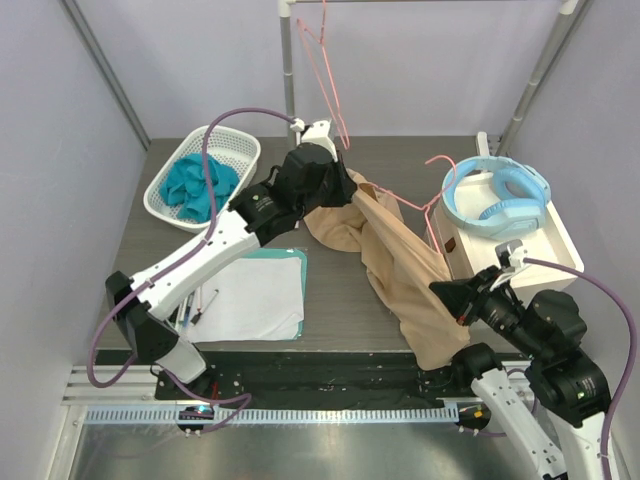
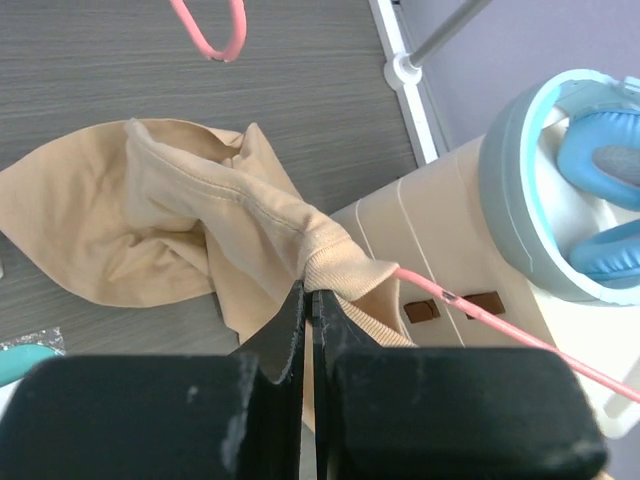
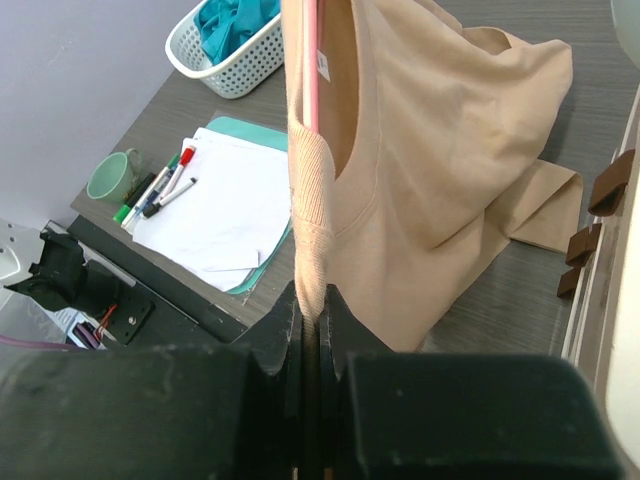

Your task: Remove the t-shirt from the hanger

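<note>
Plainly unfinished: on the table (image 1: 340, 300) the shirt (image 1: 405, 270) lies partly bunched and is drawn up between both arms. The hanger (image 2: 500, 320) is not yet out; its pink wire runs inside the collar. The left gripper (image 2: 308, 295) is clenched on the collar rib beside the wire. The right gripper (image 3: 310, 300) is clamped on the rib too; whether it also pinches wire is unclear. Judging by this, sliding the wire free remains.

White basket (image 1: 232, 148) holding teal cloth (image 1: 200, 190); paper sheet (image 1: 260, 295); perhaps headphones (image 1: 505, 211) on white box (image 1: 555, 245).
</note>
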Controlling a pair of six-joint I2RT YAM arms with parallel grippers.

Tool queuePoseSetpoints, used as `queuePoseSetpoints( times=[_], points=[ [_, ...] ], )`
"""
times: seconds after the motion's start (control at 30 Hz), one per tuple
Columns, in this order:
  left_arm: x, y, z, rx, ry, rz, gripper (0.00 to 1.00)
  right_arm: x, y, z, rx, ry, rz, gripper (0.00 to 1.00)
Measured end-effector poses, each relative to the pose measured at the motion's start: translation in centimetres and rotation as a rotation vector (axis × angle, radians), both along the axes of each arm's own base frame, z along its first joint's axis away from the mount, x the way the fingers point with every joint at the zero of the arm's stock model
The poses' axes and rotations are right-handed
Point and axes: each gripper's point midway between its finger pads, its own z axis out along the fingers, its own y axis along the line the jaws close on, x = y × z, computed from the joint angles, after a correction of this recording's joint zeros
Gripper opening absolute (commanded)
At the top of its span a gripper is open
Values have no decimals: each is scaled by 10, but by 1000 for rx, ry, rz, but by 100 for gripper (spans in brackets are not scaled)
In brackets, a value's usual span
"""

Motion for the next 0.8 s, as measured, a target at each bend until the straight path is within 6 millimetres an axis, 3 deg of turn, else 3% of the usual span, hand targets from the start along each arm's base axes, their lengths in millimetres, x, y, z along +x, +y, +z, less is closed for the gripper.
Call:
queuePoseSetpoints(
  times=[0.07,0.1,0.2,0.27,0.4,0.47,0.57,0.7,0.8],
  points=[
    [-1,4,5,-28,-8,-18,2,4,3,1,-3,6,8,1],
    [-1,5,7,-35,-11,-25,16,6,4,1,-3,8,12,1],
    [-3,5,13,-40,-27,-69,47,8,7,4,-4,-1,24,1],
    [-3,5,15,-33,-38,-97,57,8,7,5,-6,-8,29,1],
    [-9,7,23,-23,-74,-140,55,9,8,5,-9,-5,34,1],
    [-19,12,32,-26,-107,-175,49,11,10,5,-11,6,41,1],
    [-35,10,50,-48,-174,-245,48,14,13,5,-16,28,54,1],
    [-67,-20,79,-44,-314,-435,47,17,19,4,-21,58,77,1],
    [-89,-51,86,-2,-424,-612,43,18,22,8,-20,67,95,1]
  ],
)
